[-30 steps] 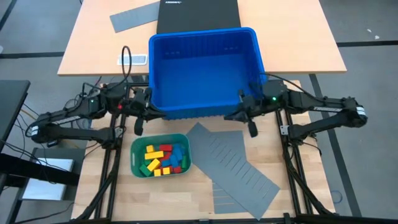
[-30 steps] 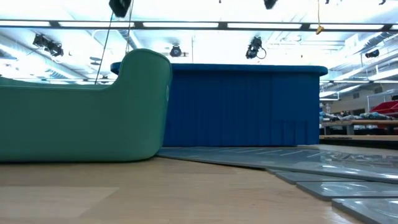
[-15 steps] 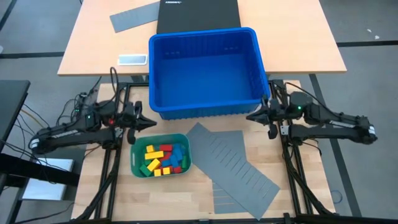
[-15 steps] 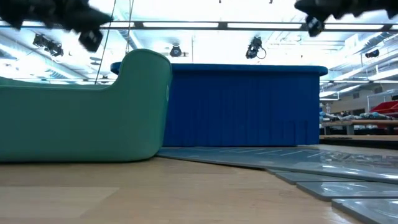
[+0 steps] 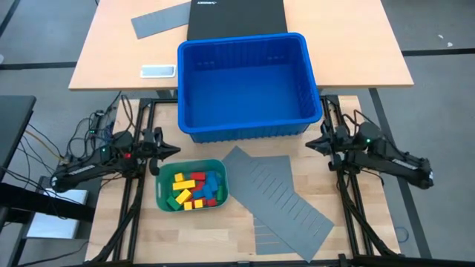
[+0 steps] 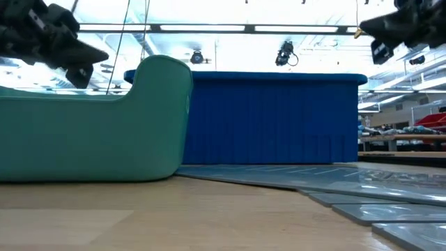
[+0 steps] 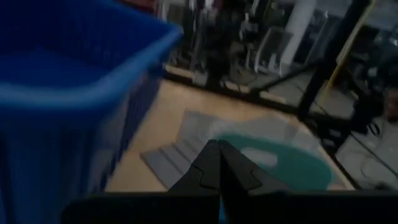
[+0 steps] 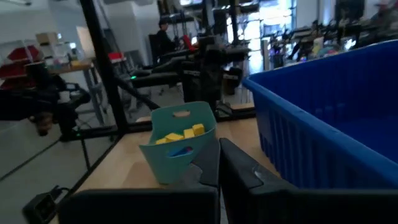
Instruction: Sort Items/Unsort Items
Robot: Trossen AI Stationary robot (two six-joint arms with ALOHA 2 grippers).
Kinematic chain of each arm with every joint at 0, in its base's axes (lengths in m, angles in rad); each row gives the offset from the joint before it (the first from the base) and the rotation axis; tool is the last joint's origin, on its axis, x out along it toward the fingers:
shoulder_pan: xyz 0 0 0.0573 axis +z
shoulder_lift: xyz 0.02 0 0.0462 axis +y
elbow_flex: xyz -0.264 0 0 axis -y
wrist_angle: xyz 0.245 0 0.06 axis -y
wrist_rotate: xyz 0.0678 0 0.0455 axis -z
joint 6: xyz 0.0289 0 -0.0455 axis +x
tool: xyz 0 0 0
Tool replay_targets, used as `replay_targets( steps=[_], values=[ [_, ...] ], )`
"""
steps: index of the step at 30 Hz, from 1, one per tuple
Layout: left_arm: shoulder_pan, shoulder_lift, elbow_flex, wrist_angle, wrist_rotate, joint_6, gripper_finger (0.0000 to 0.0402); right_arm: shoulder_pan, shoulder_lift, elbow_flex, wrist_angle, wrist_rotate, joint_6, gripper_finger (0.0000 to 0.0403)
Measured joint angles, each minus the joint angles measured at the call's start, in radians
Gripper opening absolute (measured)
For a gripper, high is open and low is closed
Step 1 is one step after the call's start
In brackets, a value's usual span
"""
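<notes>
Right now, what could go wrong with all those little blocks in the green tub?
The blocks lie piled tight in the small green tub, so a pincer might grab two or knock the tub over. Both pincers, left and right, are shut and empty, so each must open first. The grey sheet beside the tub could get snagged.

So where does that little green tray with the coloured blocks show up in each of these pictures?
High view: green tray at lower centre-left, blocks inside.
Low view: fills the left side; blocks hidden by its wall.
Left wrist view: blurred teal shape beyond the gripper.
Right wrist view: centre-left, yellow blocks showing.
Shared landmark: the blue bin, beside the tray in every view.
</notes>
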Motion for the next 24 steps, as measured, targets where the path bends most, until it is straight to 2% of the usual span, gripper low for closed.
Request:
replay_targets(
  steps=[4,7,10,14,17,20,24],
  values=[
    [0.0,0.002,0.008,-0.012,-0.025,0.009,0.0001,-0.002,-0.061,-0.114,0.063,0.044,0.047,0.0],
    [-0.001,0.002,0.008,-0.018,-0.05,0.008,0.0001,-0.001,-0.051,-0.216,0.218,0.063,0.079,0.0],
    [-0.001,0.002,0.002,0.009,-0.102,0.026,0.0001,0.002,-0.034,-0.273,0.364,0.135,0.096,0.0],
    [-0.001,0.002,-0.037,0.121,-0.132,0.033,0.0001,0.025,-0.013,-0.258,0.36,0.236,0.047,0.0],
    [-0.001,0.002,-0.09,0.171,-0.137,0.03,0.0001,0.043,-0.017,-0.251,0.346,0.242,0.026,0.0],
    [-0.002,0.002,-0.137,0.191,-0.144,0.028,0.0001,0.055,-0.027,-0.253,0.237,0.243,0.042,0.0],
    [-0.002,0.002,-0.152,0.222,-0.155,0.047,0.0001,0.062,-0.062,-0.253,0.202,0.248,0.051,0.0]
  ],
)
